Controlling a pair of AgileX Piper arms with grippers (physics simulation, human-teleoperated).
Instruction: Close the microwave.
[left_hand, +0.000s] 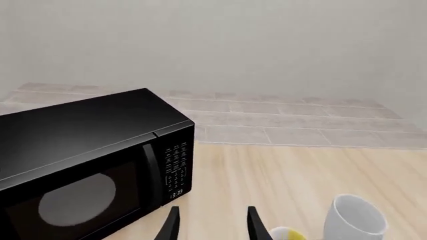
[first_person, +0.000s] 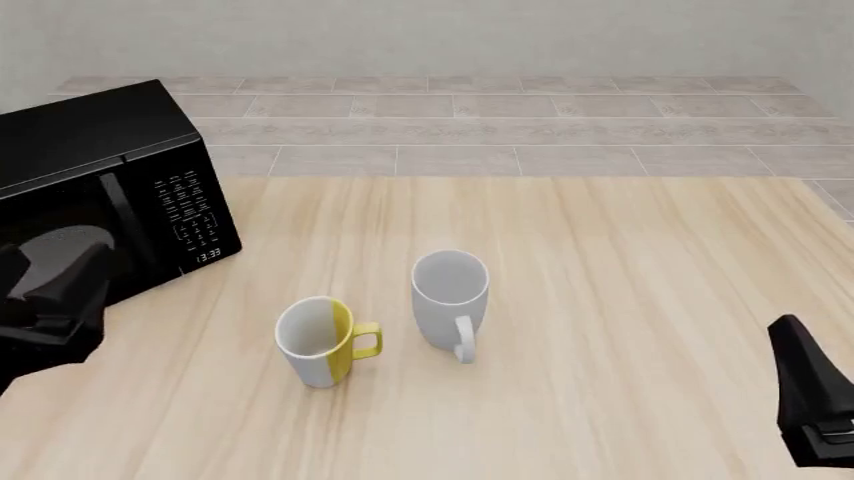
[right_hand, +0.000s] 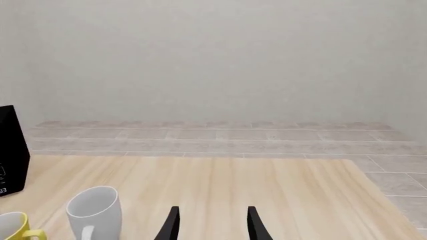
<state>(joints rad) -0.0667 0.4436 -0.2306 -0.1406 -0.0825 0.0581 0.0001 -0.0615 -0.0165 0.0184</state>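
The microwave (first_person: 107, 170) is a glossy black box at the table's far left, and its door lies flush with the front. The button panel and small display face right-forward. It also shows in the left wrist view (left_hand: 87, 145) and at the edge of the right wrist view (right_hand: 10, 150). My left gripper (left_hand: 213, 227) is open and empty, a short way in front of the microwave's panel side. My left arm (first_person: 47, 290) overlaps the microwave's front in the front view. My right gripper (right_hand: 213, 225) is open and empty, low at the right of the table (first_person: 814, 400).
A yellow-and-white mug (first_person: 320, 340) and a grey-white mug (first_person: 450, 295) stand upright side by side mid-table on the wooden top (first_person: 627, 260). A tiled floor and a plain wall lie beyond the table's far edge.
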